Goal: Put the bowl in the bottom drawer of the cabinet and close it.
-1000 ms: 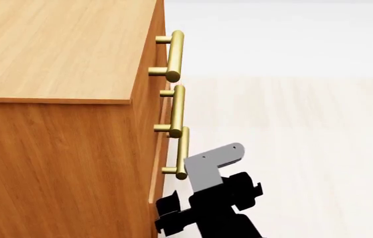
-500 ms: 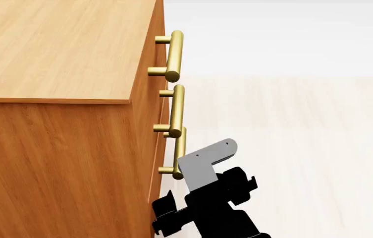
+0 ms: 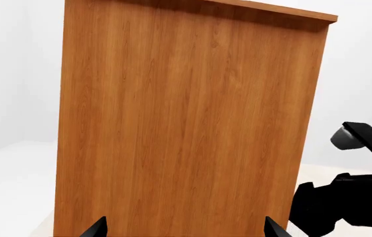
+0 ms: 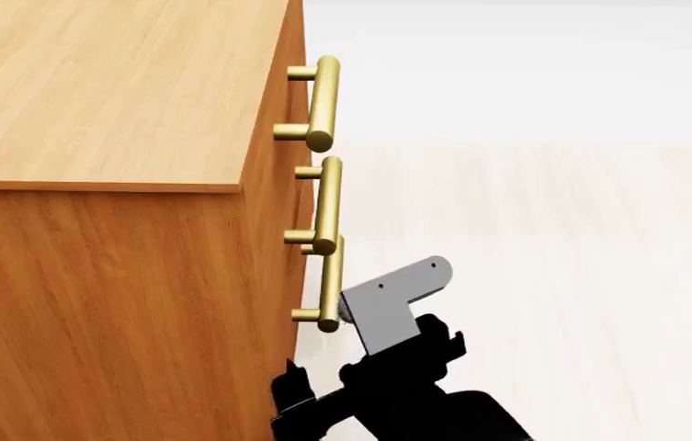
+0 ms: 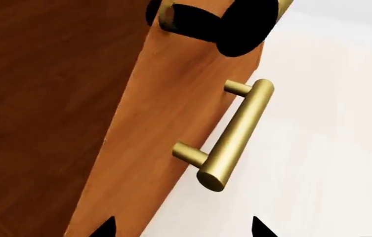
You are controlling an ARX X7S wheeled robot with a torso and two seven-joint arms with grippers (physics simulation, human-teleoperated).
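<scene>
A boxy honey-brown wood-grain cabinet (image 4: 113, 211) fills the left of the head view, seen from above and from its side. Three brass cylindrical bar handles run down its front edge, one per drawer. The lowest brass handle (image 4: 328, 285) belongs to the bottom drawer (image 4: 301, 312), of which only a thin front edge shows; whether it sits open or flush cannot be told from here.

Just beside that lowest handle is the right arm, a black mechanism carrying a grey angled metal bracket (image 4: 397, 301). Compared with the view a second ago, the bracket sits slightly farther to the right, its edge now at the handle's lower end, and the black body has dropped lower in the picture.

In the right wrist view, a brass bar handle (image 5: 233, 136) stands out from a drawer front, with two dark fingertips of the right gripper (image 5: 180, 228) spread apart and gripping nothing.

In the left wrist view, the left gripper (image 3: 182, 228) faces the cabinet's plain side panel (image 3: 186, 123), its two tips wide apart and empty. The right arm's black body (image 3: 344, 197) shows beyond the cabinet's corner.

The patterned bowl appears in no view.
</scene>
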